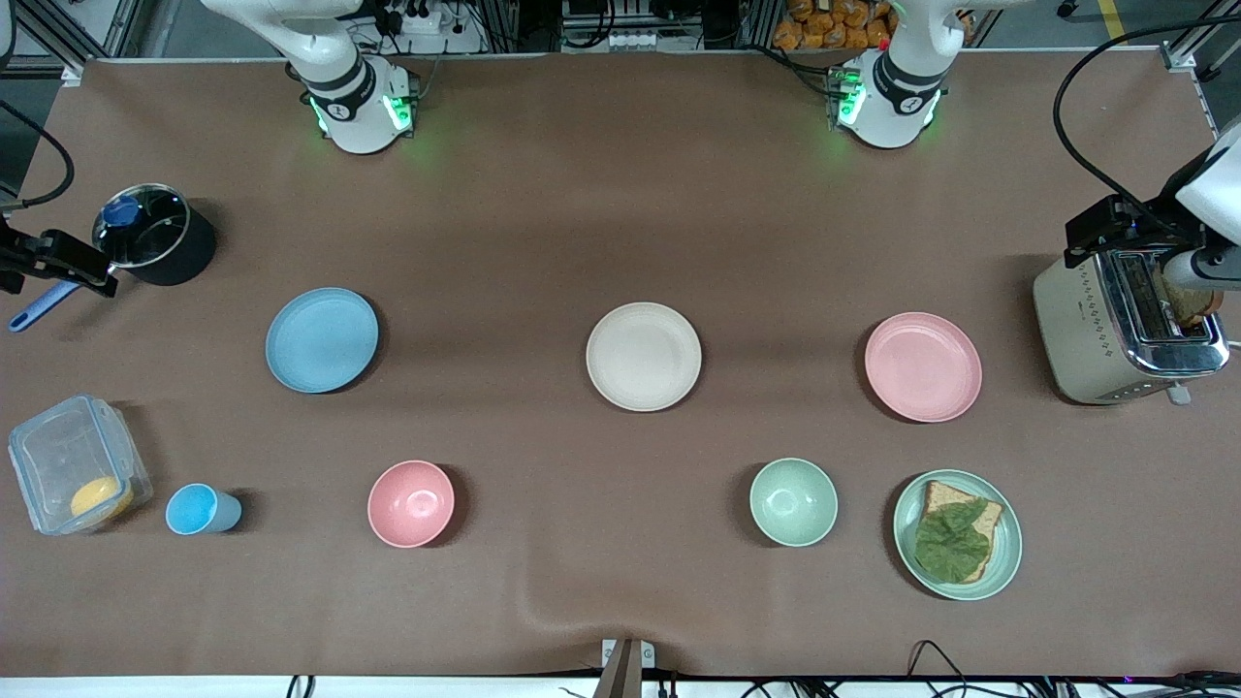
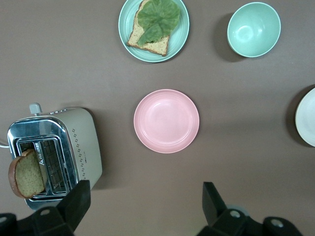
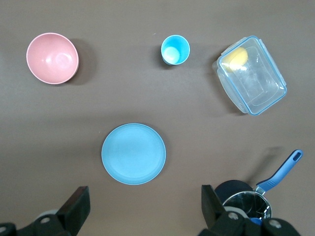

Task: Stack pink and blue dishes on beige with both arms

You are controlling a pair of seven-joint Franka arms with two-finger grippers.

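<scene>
Blue plate (image 1: 321, 339) lies flat toward the right arm's end, pot (image 1: 155, 236), clear box (image 1: 78, 465), blue cup (image 1: 200, 510), pink bowl (image 1: 411, 503) around it; beige plate (image 1: 643, 356) mid-surface, nothing on it; pink plate (image 1: 922, 366) beside toaster (image 1: 1115, 330). Right gripper (image 3: 142, 209) by the pot, left gripper (image 2: 145, 206) by the pink plate; jaws spread on both, nothing held

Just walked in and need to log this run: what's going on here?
Nothing is being handled yet. The blue plate, beige plate and pink plate lie apart in a row on the table, unstacked. The left gripper hangs open up over the table by the pink plate and toaster; the right gripper hangs open by the blue plate and pot.
</scene>
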